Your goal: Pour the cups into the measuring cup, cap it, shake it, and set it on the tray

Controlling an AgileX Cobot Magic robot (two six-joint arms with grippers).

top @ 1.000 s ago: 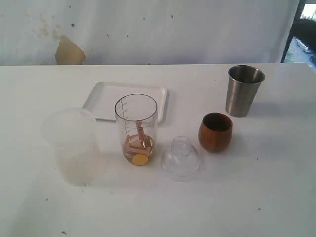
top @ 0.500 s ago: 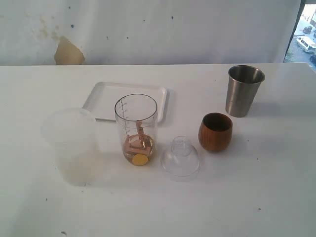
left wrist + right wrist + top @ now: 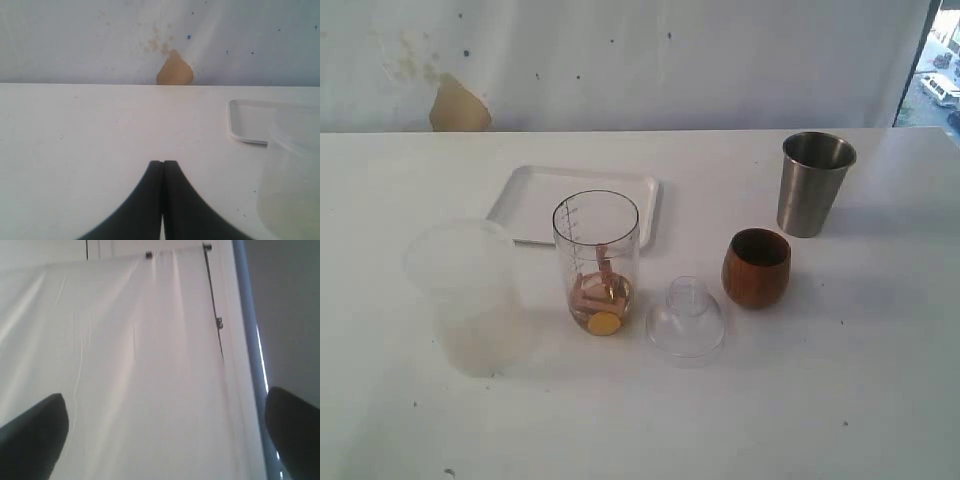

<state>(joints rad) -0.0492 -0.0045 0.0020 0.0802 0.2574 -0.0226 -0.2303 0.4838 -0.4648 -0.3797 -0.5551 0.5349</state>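
The clear measuring cup (image 3: pixel 596 258) stands mid-table with brown bits and a yellow piece in its bottom. A clear domed cap (image 3: pixel 686 317) lies just right of it. The brown wooden cup (image 3: pixel 756 266) stands further right, the steel tumbler (image 3: pixel 813 183) behind it. Behind the measuring cup lies the white tray (image 3: pixel 534 198), whose corner (image 3: pixel 245 122) also shows in the left wrist view. My left gripper (image 3: pixel 163 165) is shut and empty, low over the table, out of the exterior view. My right gripper (image 3: pixel 165 435) is open wide and empty, facing a white curtain.
A wide frosted plastic cup (image 3: pixel 466 295) stands left of the measuring cup; in the left wrist view this frosted cup (image 3: pixel 292 190) is close beside the gripper. A white backdrop with a tan patch (image 3: pixel 458 105) rises behind the table.
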